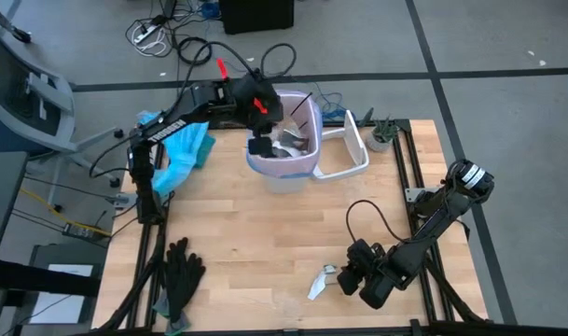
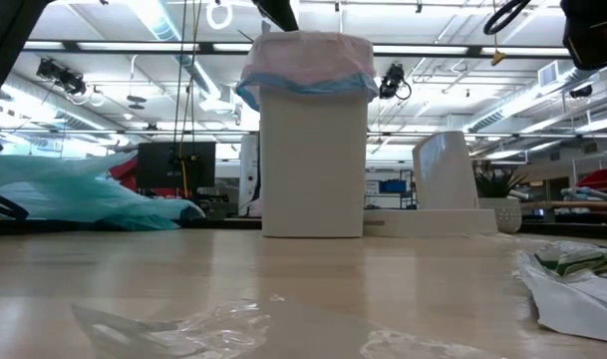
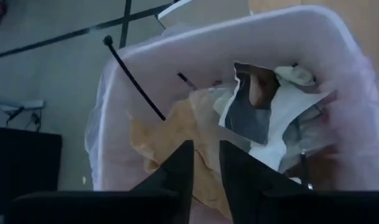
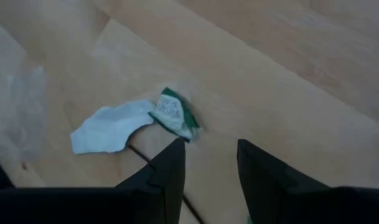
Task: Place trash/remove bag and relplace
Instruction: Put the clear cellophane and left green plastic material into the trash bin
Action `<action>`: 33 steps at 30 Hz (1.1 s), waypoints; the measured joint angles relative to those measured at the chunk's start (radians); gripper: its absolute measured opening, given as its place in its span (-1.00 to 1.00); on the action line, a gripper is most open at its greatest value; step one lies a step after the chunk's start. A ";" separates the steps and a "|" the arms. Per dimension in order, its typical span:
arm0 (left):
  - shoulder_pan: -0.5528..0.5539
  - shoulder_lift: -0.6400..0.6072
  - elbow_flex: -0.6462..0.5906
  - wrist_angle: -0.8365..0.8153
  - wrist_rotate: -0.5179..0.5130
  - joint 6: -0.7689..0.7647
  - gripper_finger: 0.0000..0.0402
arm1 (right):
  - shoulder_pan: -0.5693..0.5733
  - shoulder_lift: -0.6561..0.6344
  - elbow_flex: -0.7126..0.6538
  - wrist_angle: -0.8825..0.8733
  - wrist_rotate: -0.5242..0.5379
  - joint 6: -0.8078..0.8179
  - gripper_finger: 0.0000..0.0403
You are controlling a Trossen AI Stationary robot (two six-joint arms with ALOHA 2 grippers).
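Inspector A: We find the white rectangular plastic bin (image 1: 285, 168) lined with the translucent pale pink bag (image 2: 305, 58). Inside lie brown paper scraps (image 3: 177, 134), a printed wrapper (image 3: 251, 112) and a thin black utensil (image 3: 133, 78).

Inspector B: We note the left gripper (image 3: 205, 163) above the bin mouth, fingers slightly parted, empty. The right gripper (image 4: 209, 163), fingers apart, hovers beside a green-and-white wrapper (image 4: 173, 114) on the wooden table (image 1: 265, 243).

A white bin (image 2: 313, 150) stands upright at mid-table, its rim wrapped by the pale pink bag (image 2: 305, 62) with a blue edge. A light-blue plastic bag (image 2: 79, 194) lies left, a white lid (image 2: 445, 175) right. Clear plastic film (image 2: 198, 324) lies nearest, a printed wrapper (image 2: 572, 264) at right.
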 joint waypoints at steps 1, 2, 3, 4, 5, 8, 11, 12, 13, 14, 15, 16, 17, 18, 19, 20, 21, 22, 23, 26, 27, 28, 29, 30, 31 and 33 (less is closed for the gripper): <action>0.000 0.000 0.000 0.000 0.001 -0.025 -0.54 | -0.001 0.000 0.000 -0.003 0.000 -0.007 -0.34; -0.001 0.000 0.000 0.000 0.013 -0.045 -0.51 | -0.001 0.000 0.000 -0.004 0.000 -0.016 -0.34; -0.004 0.000 0.000 0.000 0.041 -0.054 -0.49 | -0.001 0.000 0.000 -0.004 -0.001 -0.021 -0.34; -0.010 0.000 0.000 0.001 0.082 -0.060 -0.47 | -0.001 0.000 0.000 -0.004 -0.001 -0.023 -0.34; -0.019 0.000 0.000 0.005 0.131 -0.075 -0.46 | -0.001 0.000 0.000 -0.005 -0.001 -0.024 -0.34; -0.064 -0.003 0.000 0.029 0.259 -0.106 -0.46 | -0.001 0.000 0.000 -0.015 -0.014 -0.024 -0.34; -0.133 -0.003 0.000 0.057 0.285 -0.107 -0.48 | 0.000 0.000 0.000 -0.035 -0.021 -0.025 -0.34; -0.161 0.001 0.000 0.068 0.284 -0.110 -0.50 | 0.001 0.000 0.000 -0.042 -0.022 -0.031 -0.34; -0.189 0.006 0.000 0.084 0.282 -0.119 -0.51 | 0.001 0.000 0.000 -0.043 -0.024 -0.045 -0.34; -0.221 0.015 0.000 0.101 0.277 -0.130 -0.53 | 0.001 0.000 0.000 -0.043 -0.024 -0.061 -0.34; -0.254 0.027 0.000 0.121 0.261 -0.147 -0.54 | 0.001 0.000 0.000 -0.043 -0.024 -0.080 -0.34; -0.288 0.037 0.000 0.138 0.234 -0.158 -0.56 | 0.001 0.000 0.000 -0.043 -0.029 -0.097 -0.34; -0.321 0.052 -0.001 0.149 0.200 -0.172 -0.58 | 0.001 0.000 0.000 -0.043 -0.038 -0.112 -0.34; -0.354 0.066 -0.001 0.158 0.155 -0.188 -0.60 | 0.001 0.000 0.000 -0.042 -0.045 -0.129 -0.34; -0.386 0.080 -0.001 0.162 0.109 -0.211 -0.62 | 0.004 0.000 0.000 -0.039 -0.050 -0.149 -0.34; -0.415 0.095 -0.001 0.162 0.071 -0.233 -0.65 | 0.007 0.000 0.000 -0.039 -0.054 -0.174 -0.34; -0.442 0.109 -0.001 0.159 0.043 -0.259 -0.68 | 0.010 0.000 0.000 -0.039 -0.066 -0.197 -0.34; -0.468 0.121 -0.001 0.150 0.032 -0.291 -0.73 | 0.014 0.000 0.000 -0.038 -0.084 -0.220 -0.34; -0.493 0.136 -0.001 0.144 0.027 -0.329 -0.79 | 0.016 0.000 0.000 -0.038 -0.109 -0.243 -0.34; -0.567 0.181 -0.001 0.142 0.010 -0.452 -0.96 | 0.022 0.000 0.000 -0.034 -0.189 -0.331 -0.34; -0.591 0.194 -0.001 0.142 -0.011 -0.492 -0.96 | 0.023 0.000 0.000 -0.031 -0.212 -0.362 -0.34; -0.615 0.206 -0.001 0.142 -0.040 -0.532 -0.97 | 0.023 0.000 0.000 -0.026 -0.230 -0.399 -0.34; -0.639 0.219 -0.001 0.144 -0.064 -0.567 -0.98 | 0.023 0.000 0.000 -0.021 -0.245 -0.435 -0.34; -0.661 0.229 -0.001 0.145 -0.084 -0.597 -0.98 | 0.023 0.000 0.000 -0.012 -0.253 -0.471 -0.34; -0.680 0.243 -0.001 0.147 -0.095 -0.624 -0.98 | 0.023 0.000 0.000 -0.004 -0.257 -0.505 -0.34; -0.720 0.273 -0.001 0.165 -0.119 -0.680 -0.98 | 0.023 0.000 0.000 0.020 -0.258 -0.569 -0.34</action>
